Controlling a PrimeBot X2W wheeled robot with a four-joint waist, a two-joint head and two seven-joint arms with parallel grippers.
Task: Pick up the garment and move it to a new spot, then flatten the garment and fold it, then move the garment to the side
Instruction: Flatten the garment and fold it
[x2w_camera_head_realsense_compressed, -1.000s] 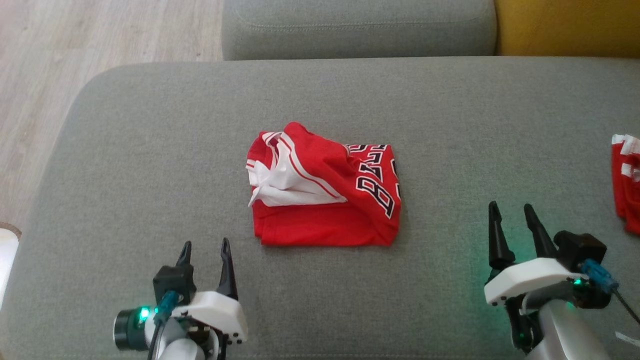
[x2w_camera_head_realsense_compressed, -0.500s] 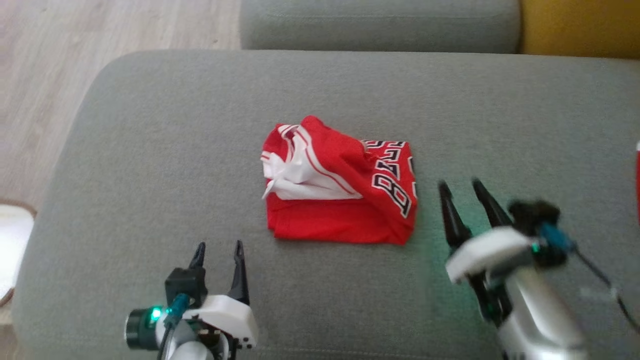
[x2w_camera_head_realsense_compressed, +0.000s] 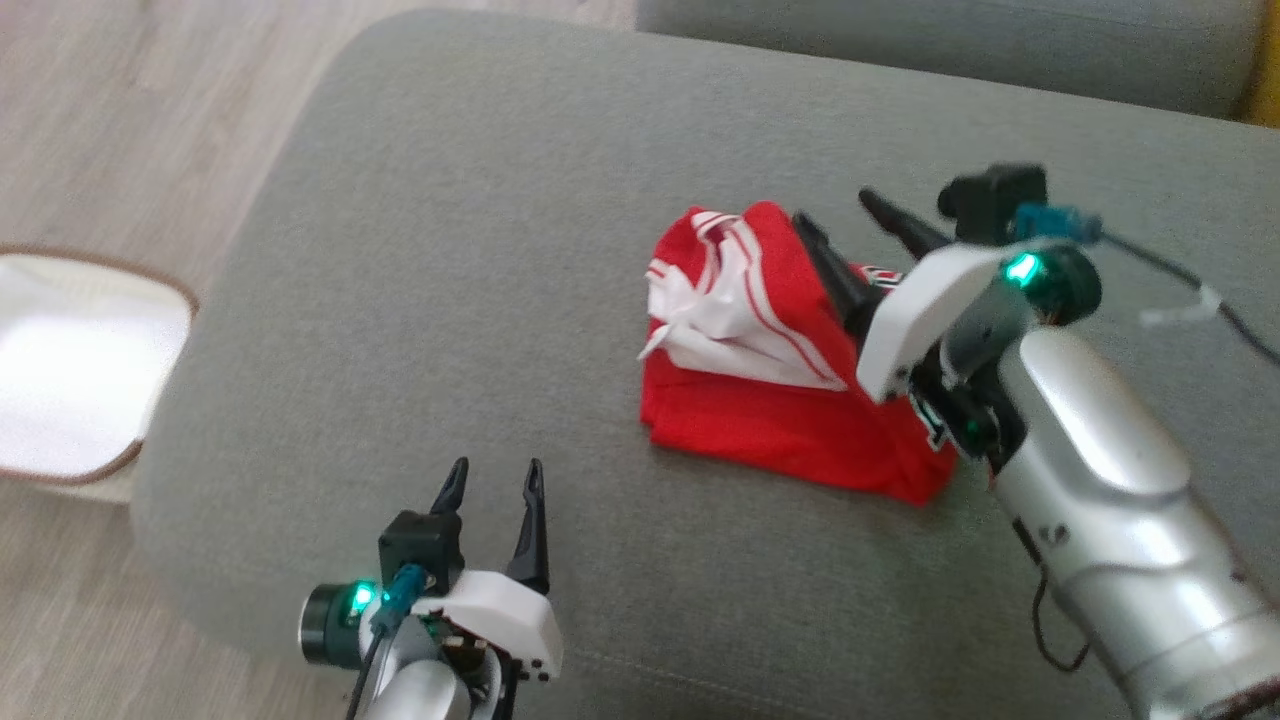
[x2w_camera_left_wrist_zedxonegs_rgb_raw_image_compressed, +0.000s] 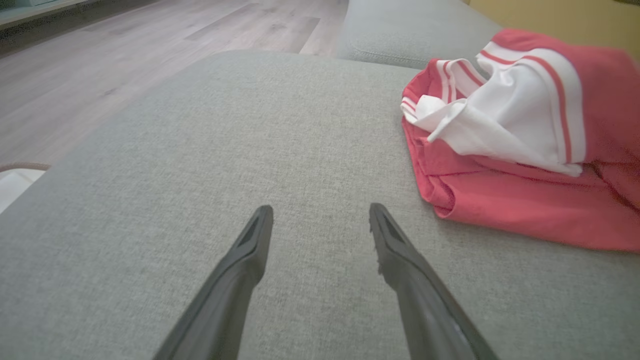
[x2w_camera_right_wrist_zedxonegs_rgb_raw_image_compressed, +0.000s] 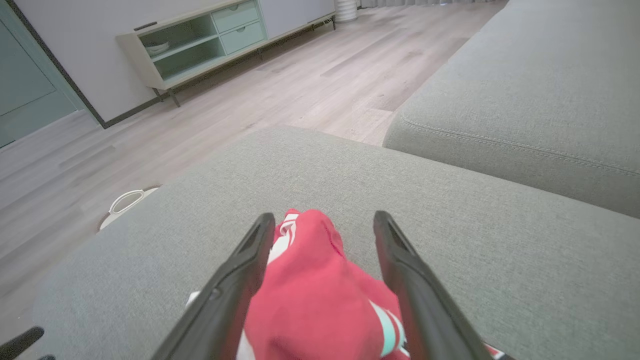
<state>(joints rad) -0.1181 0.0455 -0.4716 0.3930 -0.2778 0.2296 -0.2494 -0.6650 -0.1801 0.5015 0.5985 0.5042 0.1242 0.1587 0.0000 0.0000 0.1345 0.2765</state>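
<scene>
Garment (x2w_camera_head_realsense_compressed: 770, 425) lies beneath right gripper (x2w_camera_head_realsense_compressed: 832, 207) — jaws spread.

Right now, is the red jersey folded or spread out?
Folded. The red jersey lies in a small stacked bundle on the grey cushion, white trim bunched.

Soft daylight, head view motion-blurred, white object (x2w_camera_head_realsense_compressed: 70, 380) blown out at 9 o'clock, left wrist view garment (x2w_camera_left_wrist_zedxonegs_rgb_raw_image_compressed: 510, 150) smeared at 2 o'clock
</scene>
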